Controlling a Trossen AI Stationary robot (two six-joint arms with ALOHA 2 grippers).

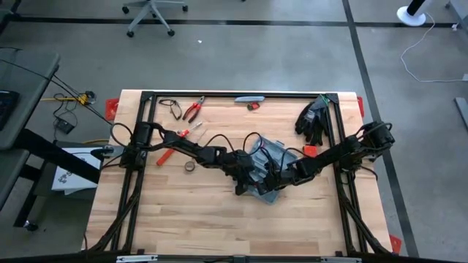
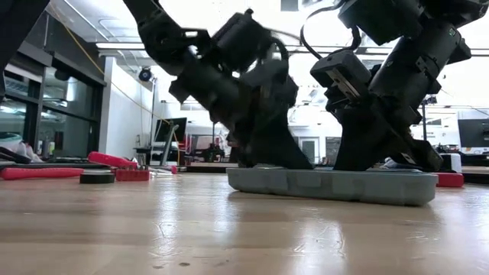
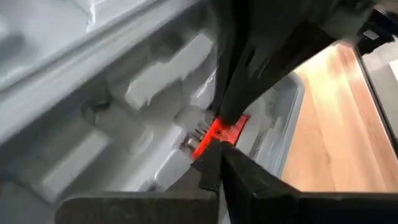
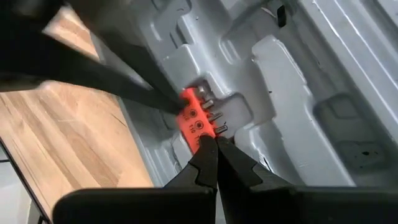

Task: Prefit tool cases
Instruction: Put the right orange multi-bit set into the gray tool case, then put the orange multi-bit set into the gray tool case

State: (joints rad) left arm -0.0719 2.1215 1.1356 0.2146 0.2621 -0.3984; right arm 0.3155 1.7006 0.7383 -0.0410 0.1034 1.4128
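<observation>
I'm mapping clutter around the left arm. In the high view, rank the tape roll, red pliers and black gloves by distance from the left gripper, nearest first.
From the left gripper at the tool case:
1. Tape roll, left of it.
2. Red pliers, far edge, left.
3. Black gloves, far right; close to the pliers' distance.

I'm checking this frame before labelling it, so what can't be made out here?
- High view: tool case interior, covered by both arms.
- Left wrist view: left gripper covers most of the red bit holder.
- Right wrist view: bit sizes too small; right gripper nearby.
</observation>
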